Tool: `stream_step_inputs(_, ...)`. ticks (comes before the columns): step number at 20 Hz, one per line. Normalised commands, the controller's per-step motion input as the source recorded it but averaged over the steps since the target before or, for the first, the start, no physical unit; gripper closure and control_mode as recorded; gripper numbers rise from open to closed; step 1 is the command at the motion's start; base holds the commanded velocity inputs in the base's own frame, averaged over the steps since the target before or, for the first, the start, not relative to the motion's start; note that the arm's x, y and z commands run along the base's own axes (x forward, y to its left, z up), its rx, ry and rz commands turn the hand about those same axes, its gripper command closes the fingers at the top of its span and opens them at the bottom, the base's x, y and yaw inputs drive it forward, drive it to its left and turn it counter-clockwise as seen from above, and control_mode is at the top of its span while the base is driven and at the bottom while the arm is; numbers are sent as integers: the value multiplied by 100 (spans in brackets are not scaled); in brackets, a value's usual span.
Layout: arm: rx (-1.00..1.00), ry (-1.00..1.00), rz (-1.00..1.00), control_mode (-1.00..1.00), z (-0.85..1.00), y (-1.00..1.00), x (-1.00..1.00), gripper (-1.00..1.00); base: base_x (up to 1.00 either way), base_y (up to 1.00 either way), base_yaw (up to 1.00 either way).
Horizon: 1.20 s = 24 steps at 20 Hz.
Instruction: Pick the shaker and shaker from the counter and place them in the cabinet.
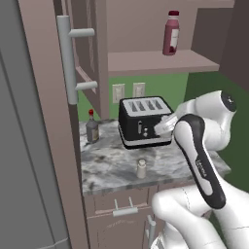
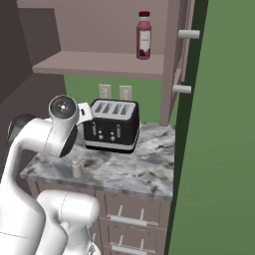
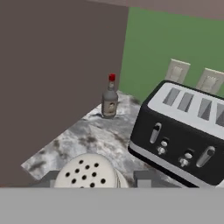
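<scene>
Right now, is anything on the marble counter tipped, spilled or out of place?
Nothing stands out. The black four-slot toaster, the small red-capped dark bottle and the small beige-grey cylindrical shaker all stand upright on the grey marble counter, with no spill.

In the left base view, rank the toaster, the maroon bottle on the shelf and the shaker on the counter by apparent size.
1. toaster
2. maroon bottle, farther off, so possibly undersized
3. shaker
</scene>
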Motion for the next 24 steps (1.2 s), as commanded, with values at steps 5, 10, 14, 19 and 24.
stream_step_inputs(5,2,-1,1,-100,78,0,-2,100,0,0,0)
stream_step_inputs(10,4,0,0,-100,79,0,-3,100,0,0,0)
stream_step_inputs(14,2,-3,0,-100,68,0,-7,100,0,0,0)
stream_step_inputs(19,0,-6,0,-100,59,0,-1,100,0,0,0)
stream_step_inputs(24,0,-6,0,-100,54,0,0,100,0,0,0)
